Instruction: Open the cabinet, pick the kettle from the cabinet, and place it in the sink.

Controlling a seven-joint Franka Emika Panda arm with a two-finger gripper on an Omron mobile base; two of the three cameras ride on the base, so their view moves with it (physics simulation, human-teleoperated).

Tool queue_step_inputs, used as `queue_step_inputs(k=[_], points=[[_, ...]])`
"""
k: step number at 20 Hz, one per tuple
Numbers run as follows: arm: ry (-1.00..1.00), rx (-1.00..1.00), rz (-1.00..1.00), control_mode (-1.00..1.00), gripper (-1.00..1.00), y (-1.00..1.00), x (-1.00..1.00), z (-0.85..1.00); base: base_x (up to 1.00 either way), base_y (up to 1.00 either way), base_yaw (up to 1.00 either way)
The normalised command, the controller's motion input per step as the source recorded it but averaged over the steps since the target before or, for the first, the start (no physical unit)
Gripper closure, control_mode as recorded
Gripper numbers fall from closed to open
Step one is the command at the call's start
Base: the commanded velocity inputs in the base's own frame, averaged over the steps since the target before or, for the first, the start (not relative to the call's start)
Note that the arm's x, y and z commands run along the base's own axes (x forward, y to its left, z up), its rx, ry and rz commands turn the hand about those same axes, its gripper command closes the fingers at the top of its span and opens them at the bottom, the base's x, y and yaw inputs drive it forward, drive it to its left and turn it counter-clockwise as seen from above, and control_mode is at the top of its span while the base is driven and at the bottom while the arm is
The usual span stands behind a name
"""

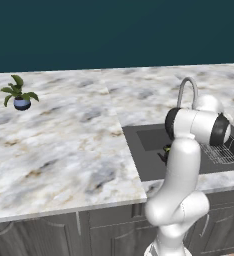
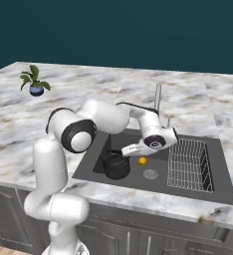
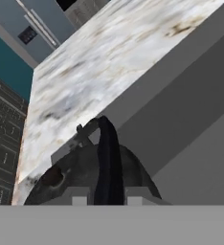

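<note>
The glossy black kettle (image 2: 117,166) hangs from my gripper above the left end of the dark grey sink (image 2: 158,183). My gripper (image 2: 124,152) reaches down from the right onto its top. In the hand view the arched black handle (image 3: 107,158) runs up between my two fingertips, with the gripper (image 3: 107,198) shut on it and the round kettle body (image 3: 61,177) below. In the left base view my own arm hides most of the kettle, while the sink (image 1: 146,137) shows behind it. The cabinet is in view under the counter.
A small yellow fruit (image 2: 142,161) lies by the drain (image 2: 150,174). A wire dish rack (image 2: 188,164) fills the sink's right half. The silver gooseneck faucet (image 2: 158,97) rises behind the basin. A potted plant (image 1: 20,94) stands far left on the marble counter (image 1: 64,150).
</note>
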Motion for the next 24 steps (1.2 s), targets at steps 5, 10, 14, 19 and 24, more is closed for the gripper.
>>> queue_step_inputs(k=[5, 10, 14, 19, 24], points=[[0.0, 0.06, 0.05, -1.0, 1.0, 0.0, 0.1, -0.2, 0.0, 0.0, 0.0], [0.0, 0.11, 0.03, -1.0, 1.0, 0.02, 0.16, -0.04, 0.0, 0.0, 0.0], [0.0, 0.15, 0.01, -1.0, 1.0, 0.05, 0.18, 0.02, 0.0, 0.0, 0.0], [0.04, 0.13, 0.0, -1.0, 1.0, 0.04, 0.14, 0.02, 0.0, 0.0, 0.0], [0.06, 0.01, 0.01, -1.0, 1.0, 0.03, 0.16, -0.05, 0.0, 0.0, 0.0]])
